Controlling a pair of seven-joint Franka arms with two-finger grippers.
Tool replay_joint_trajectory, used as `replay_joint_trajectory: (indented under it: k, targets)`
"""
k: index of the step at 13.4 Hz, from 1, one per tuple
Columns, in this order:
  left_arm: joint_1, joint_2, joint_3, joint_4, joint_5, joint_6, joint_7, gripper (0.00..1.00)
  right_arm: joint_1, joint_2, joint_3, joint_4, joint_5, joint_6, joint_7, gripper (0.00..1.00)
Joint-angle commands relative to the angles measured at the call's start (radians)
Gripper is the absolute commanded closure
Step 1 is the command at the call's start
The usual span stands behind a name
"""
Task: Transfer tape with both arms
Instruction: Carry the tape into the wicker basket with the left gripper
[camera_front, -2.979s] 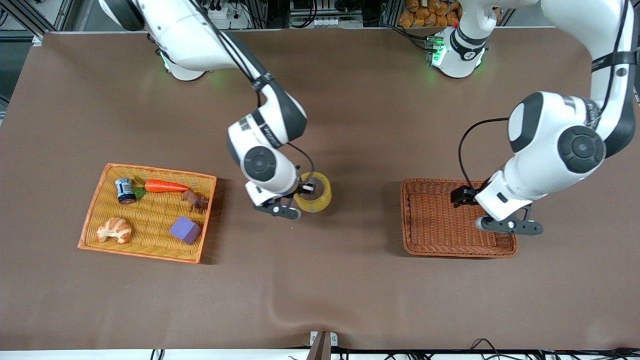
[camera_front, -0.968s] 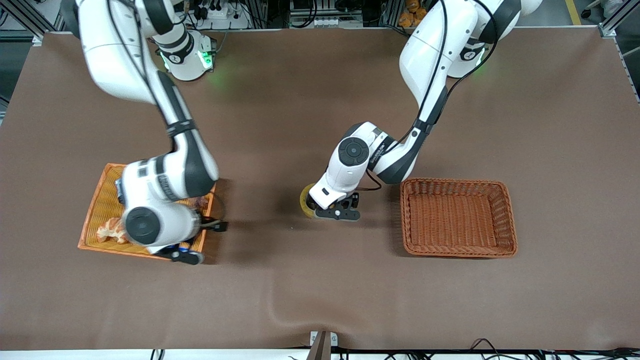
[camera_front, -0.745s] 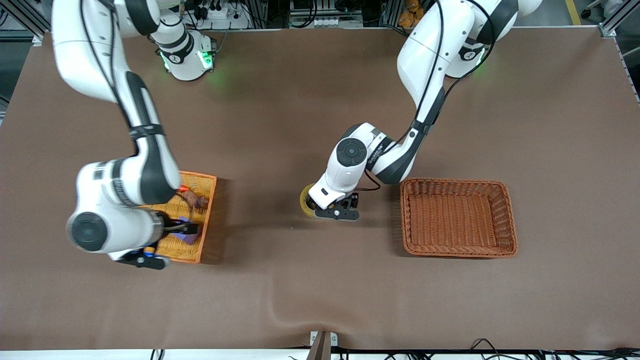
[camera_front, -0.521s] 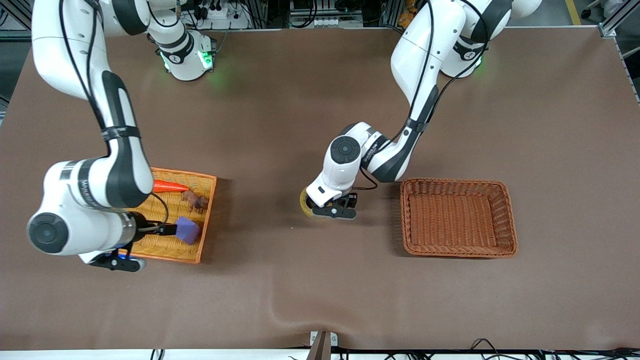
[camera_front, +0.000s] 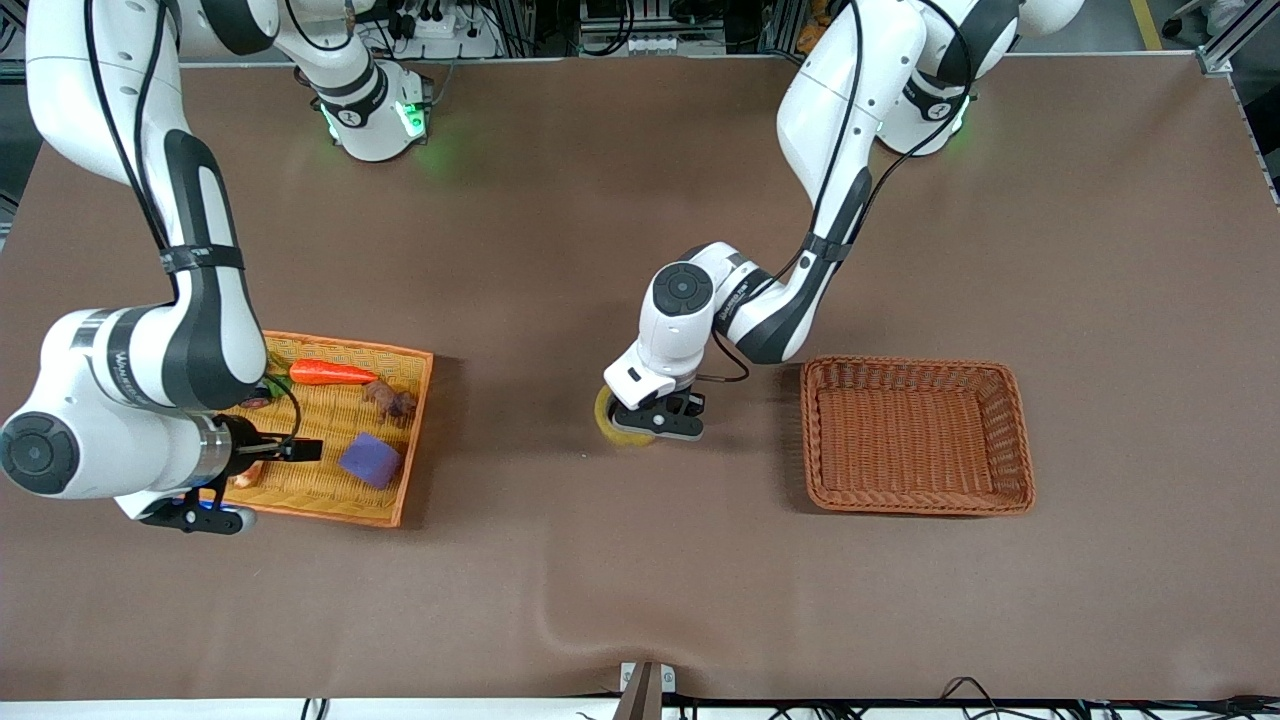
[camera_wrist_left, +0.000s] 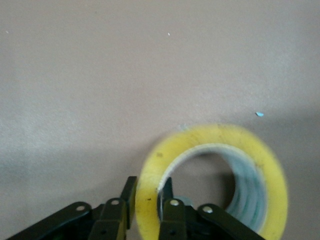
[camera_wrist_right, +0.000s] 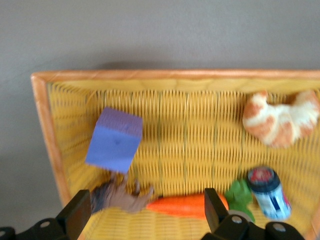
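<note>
The tape (camera_front: 622, 417), a stiff, light ring with slick sides, is probably best pinched across its wall. It lies flat on the worktop (camera_front: 640, 580) at frame centre, the left hand (camera_front: 655, 418) clamped on its wall. The right hand (camera_front: 195, 512) hangs, fingers apart, over the yellow basket (camera_front: 330, 480) at lower left.

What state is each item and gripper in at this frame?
tape: lying flat on the table, wall pinched by the left gripper.
left gripper: shut on the tape.
right gripper: open, empty, over the yellow basket.
yellow basket: holds purple block, carrot, croissant, can and brown figure.
brown basket: empty.
</note>
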Motion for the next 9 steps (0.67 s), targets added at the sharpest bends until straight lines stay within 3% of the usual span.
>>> replay_joint_trajectory:
  k: [1, 2, 5, 9]
  targets:
    - [0.0, -0.046, 0.047, 0.01, 0.027, 0.004, -0.023, 1.0, 0.039, -0.198, 0.02, -0.344, -0.023, 0.229, 0.019, 0.0]
    - [0.011, -0.084, 0.058, 0.001, 0.03, -0.005, -0.023, 1.0, 0.031, -0.274, 0.015, -0.413, -0.023, 0.255, 0.024, 0.0]
    - [0.152, -0.233, 0.039, -0.033, 0.017, -0.076, 0.07, 1.0, -0.016, -0.253, 0.017, -0.426, -0.024, 0.344, -0.004, 0.0]
    - [0.402, -0.365, -0.034, -0.097, 0.003, -0.264, 0.242, 1.0, -0.015, -0.277, 0.015, -0.423, -0.034, 0.29, -0.005, 0.0]
